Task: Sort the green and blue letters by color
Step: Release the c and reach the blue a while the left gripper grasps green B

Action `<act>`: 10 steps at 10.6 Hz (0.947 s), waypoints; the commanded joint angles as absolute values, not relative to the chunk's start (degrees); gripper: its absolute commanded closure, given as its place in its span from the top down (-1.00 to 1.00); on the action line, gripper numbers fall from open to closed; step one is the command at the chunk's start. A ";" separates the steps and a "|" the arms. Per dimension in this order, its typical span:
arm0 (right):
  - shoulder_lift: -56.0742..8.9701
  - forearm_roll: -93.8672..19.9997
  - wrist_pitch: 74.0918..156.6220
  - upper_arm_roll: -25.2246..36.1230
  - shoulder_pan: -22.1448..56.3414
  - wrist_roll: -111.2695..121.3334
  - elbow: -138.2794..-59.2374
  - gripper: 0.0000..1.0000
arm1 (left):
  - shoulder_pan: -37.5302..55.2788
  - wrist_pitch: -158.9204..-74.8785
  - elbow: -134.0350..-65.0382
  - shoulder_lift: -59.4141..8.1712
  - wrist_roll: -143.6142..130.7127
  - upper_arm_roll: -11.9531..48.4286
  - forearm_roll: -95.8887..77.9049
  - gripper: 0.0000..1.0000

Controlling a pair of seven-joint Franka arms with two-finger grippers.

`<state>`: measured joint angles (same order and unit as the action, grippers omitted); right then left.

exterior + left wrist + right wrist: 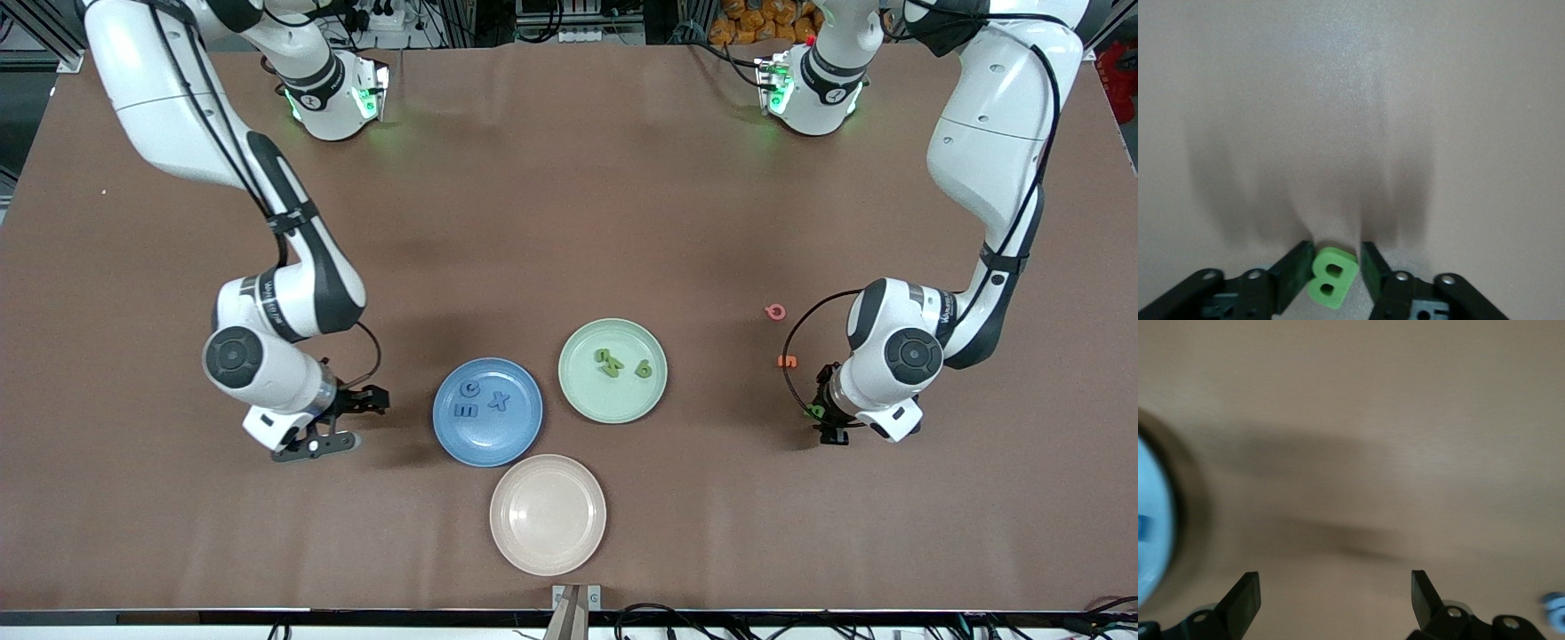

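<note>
Fingers of left gripper [1333, 267] clamp green letter B [1331, 277]; right gripper [1336, 600] gapes wide.

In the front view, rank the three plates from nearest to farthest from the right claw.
From the right claw, low over the table at the right arm's end:
1. Blue plate, beside the claw.
2. Pink plate, nearest the front camera.
3. Green plate, toward the left arm's end.
</note>
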<state>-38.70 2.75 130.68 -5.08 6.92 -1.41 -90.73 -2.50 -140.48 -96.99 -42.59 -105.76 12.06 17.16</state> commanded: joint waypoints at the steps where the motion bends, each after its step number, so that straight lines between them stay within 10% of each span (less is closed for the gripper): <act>1: -35.69 5.62 129.82 -5.89 -0.76 11.20 -93.86 1.00 | -1.58 -141.33 -96.94 -43.16 -109.42 10.90 18.90 -1.00; 10: -35.16 5.98 139.81 -5.98 -8.96 24.87 -103.34 1.00 | 3.68 -141.24 -93.25 -42.10 -111.52 10.99 18.98 -1.00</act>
